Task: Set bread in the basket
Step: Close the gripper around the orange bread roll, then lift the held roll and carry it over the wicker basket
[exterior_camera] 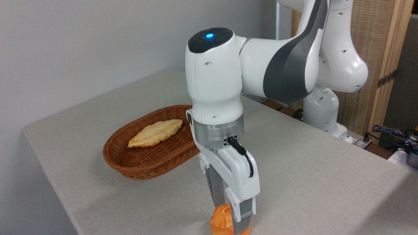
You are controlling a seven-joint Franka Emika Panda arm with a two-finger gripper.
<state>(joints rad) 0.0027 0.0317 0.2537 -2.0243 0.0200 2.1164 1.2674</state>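
The gripper (pixel 232 215) points straight down at the near edge of the table (pixel 310 169), its two fingers set on either side of the bread (pixel 221 222), a small glossy orange-brown knotted roll. The front finger lies across the roll's right side and the rear finger meets it from behind, with the jaws still open around it, though the bottom of the picture cuts off the fingertips and the roll's base, and whether the roll sits on the cloth or is just clear of it cannot be told.

The step in hand reads as the grasp itself, with the carry not yet made. The roll is outside the basket (pixel 137 163), which sits well apart, up and to the left on the table, an oval of brown wicker with low sides. A longer, paler leaf-shaped loaf (pixel 156 132) already lies in it, along the far side (that one is not the piece being moved), leaving the nearer part of the basket floor bare.

The next move likely calls for closing the jaws, a straight lift high enough to clear the basket's near rim, then a sweep left and away from the camera toward that bare patch, and a release low enough that the round roll does not bounce or roll out.
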